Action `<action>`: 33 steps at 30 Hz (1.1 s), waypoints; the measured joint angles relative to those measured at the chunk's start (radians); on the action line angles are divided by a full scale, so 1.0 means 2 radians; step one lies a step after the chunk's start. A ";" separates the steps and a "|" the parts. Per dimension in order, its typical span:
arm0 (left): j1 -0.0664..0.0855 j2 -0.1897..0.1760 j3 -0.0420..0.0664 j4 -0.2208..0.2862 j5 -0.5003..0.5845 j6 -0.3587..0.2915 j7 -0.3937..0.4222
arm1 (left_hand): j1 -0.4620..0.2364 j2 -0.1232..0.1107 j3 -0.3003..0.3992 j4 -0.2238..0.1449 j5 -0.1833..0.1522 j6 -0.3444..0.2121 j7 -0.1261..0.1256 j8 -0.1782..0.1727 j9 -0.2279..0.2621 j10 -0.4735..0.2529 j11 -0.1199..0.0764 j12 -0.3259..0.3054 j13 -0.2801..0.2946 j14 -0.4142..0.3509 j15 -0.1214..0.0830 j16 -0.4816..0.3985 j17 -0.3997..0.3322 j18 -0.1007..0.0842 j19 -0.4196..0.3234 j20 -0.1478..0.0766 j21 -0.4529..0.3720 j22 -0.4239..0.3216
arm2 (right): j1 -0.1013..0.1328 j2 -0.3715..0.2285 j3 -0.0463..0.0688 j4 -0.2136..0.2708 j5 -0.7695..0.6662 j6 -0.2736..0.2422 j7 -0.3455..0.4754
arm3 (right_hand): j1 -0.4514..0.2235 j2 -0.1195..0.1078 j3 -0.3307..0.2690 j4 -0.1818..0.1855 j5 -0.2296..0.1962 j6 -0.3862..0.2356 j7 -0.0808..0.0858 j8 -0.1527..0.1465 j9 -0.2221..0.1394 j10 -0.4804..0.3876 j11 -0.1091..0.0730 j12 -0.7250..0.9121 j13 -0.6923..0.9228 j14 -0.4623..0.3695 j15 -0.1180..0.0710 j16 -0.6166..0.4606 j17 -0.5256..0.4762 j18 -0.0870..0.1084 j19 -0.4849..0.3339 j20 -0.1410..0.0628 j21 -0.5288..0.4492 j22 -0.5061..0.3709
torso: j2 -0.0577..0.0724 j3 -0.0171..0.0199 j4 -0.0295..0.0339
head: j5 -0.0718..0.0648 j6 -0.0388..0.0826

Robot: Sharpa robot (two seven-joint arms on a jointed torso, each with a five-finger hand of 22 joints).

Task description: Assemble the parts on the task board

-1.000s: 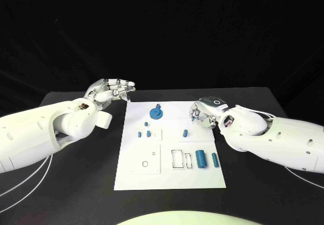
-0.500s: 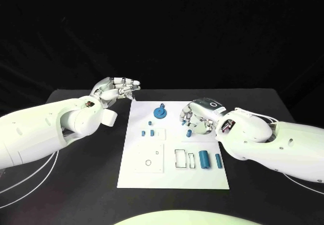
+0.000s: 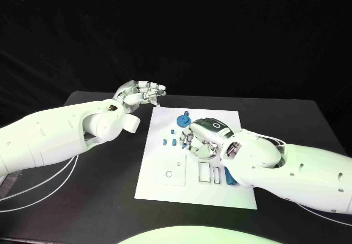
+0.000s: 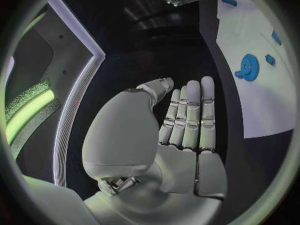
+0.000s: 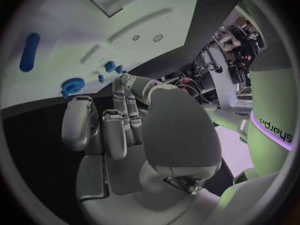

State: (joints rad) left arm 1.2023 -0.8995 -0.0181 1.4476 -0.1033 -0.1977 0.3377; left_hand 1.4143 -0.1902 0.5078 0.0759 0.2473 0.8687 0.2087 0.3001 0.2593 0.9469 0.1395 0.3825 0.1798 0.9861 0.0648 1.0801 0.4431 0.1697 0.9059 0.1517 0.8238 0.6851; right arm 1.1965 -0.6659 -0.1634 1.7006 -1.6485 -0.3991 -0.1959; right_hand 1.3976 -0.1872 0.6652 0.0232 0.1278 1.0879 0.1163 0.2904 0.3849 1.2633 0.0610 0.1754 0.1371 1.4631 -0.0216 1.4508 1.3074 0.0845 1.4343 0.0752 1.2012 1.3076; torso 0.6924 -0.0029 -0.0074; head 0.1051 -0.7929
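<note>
over the middle of the task board (image 3: 165,185) sits the right hand (image 3: 199,138), fingers (image 3: 192,145) curled down among the small blue parts (image 3: 171,141); whether they pinch one, cannot tell from here. risk number one: those knuckles hang close to loose pieces, and a careless sweep could scatter them or nudge the blue gear (image 3: 182,121) lying just beyond, near the board's far edge. left hand (image 3: 143,93) waits off the far-left corner, fingers (image 4: 190,117) straight and side by side, holding nothing, so nothing steadies the board if it slides. black desk (image 3: 88,203) underneath, flat and matte, board lying slightly askew on it; dark curtain behind, little else to read of the room.
</note>
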 measured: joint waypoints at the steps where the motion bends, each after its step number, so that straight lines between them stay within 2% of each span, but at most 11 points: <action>1: 0.000 0.001 0.000 0.000 0.000 0.000 0.000 | 0.000 0.000 0.000 0.000 0.000 0.000 0.000 0.000 0.000 0.000 0.000 0.000 0.000 0.000 0.000 0.000 0.000 0.000 0.000 0.000 0.000 0.000 | -0.004 0.004 -0.001 -0.003 0.001 0.001 0.001 | 0.000 0.000 0.000 0.000 0.000 0.000 0.000 0.000 0.000 0.000 0.000 0.000 0.000 0.000 0.000 0.000 0.000 0.000 0.000 0.000 0.000 0.000 | 0.000 0.0000 0.0000 | 0.003 0.000; 4: 0.000 0.002 0.000 0.000 0.000 0.000 0.000 | 0.000 0.000 0.000 0.000 0.000 0.000 0.000 0.000 0.000 0.000 0.000 0.000 0.000 0.000 0.000 0.000 0.000 0.000 0.000 0.000 0.000 0.000 | -0.011 0.013 -0.002 -0.010 0.002 0.002 0.004 | 0.000 0.000 0.000 0.000 0.000 0.000 0.000 0.000 0.000 0.000 0.000 0.000 0.000 0.000 0.000 0.000 0.000 0.000 0.000 0.000 0.000 0.000 | 0.000 0.0000 -0.0001 | 0.008 -0.001; 11: 0.000 0.005 0.000 0.001 0.000 0.000 0.000 | 0.000 0.000 -0.001 0.001 0.000 0.000 0.000 0.000 0.000 -0.002 0.002 0.000 0.000 0.000 0.000 0.000 0.000 0.000 0.000 0.000 -0.002 -0.001 | -0.022 0.024 -0.004 -0.019 0.005 0.003 0.011 | -0.003 -0.003 0.002 -0.002 0.004 0.000 0.000 0.000 0.000 0.000 0.000 -0.003 0.000 0.000 0.000 0.000 0.000 0.000 0.000 0.000 0.000 0.000 | 0.000 0.0000 -0.0001 | 0.015 -0.007; 25: 0.000 0.008 0.000 0.000 0.000 0.001 -0.001 | 0.000 0.000 -0.004 0.004 0.000 -0.004 0.000 0.000 0.000 -0.002 0.002 0.000 -0.001 0.000 0.000 0.000 0.000 0.000 0.002 0.002 -0.004 -0.002 | -0.031 0.027 -0.007 -0.026 0.008 0.011 0.014 | -0.006 -0.002 0.001 -0.002 0.004 0.000 0.000 -0.003 0.001 0.001 0.001 -0.003 0.000 0.000 0.000 0.000 0.000 0.000 0.000 0.000 0.000 0.000 | 0.000 0.0004 -0.0002 | 0.019 -0.016; 33: 0.000 0.008 0.000 0.000 0.000 0.001 -0.001 | 0.000 0.000 -0.004 0.004 0.000 -0.005 0.002 0.000 0.000 -0.003 0.004 0.000 -0.001 0.000 0.000 0.000 0.000 0.000 0.002 0.002 -0.004 -0.003 | -0.034 0.028 -0.008 -0.030 0.007 0.020 0.013 | -0.006 -0.002 0.001 -0.001 0.004 0.000 0.000 -0.002 0.001 0.003 -0.001 -0.004 0.000 0.000 0.000 0.000 0.000 0.000 0.000 0.000 0.000 0.000 | 0.000 0.0004 -0.0003 | 0.018 -0.019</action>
State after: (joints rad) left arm 1.2025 -0.8836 -0.0183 1.4479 -0.1031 -0.1948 0.3360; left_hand 1.4143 -0.1902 0.4996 0.0842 0.2473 0.8578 0.2124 0.3001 0.2592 0.9400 0.1465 0.3825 0.1776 0.9861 0.0648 1.0801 0.4424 0.1696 0.9096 0.1554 0.8152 0.6797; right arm 1.1291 -0.6098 -0.1795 1.6396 -1.6343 -0.3588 -0.1708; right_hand 1.3852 -0.1910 0.6680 0.0202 0.1355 1.0878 0.1165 0.2872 0.3864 1.2688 0.0593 0.1673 0.1372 1.4631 -0.0215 1.4508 1.3080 0.0844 1.4342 0.0752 1.2014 1.3073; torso 0.6928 -0.0021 -0.0080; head 0.1403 -0.8307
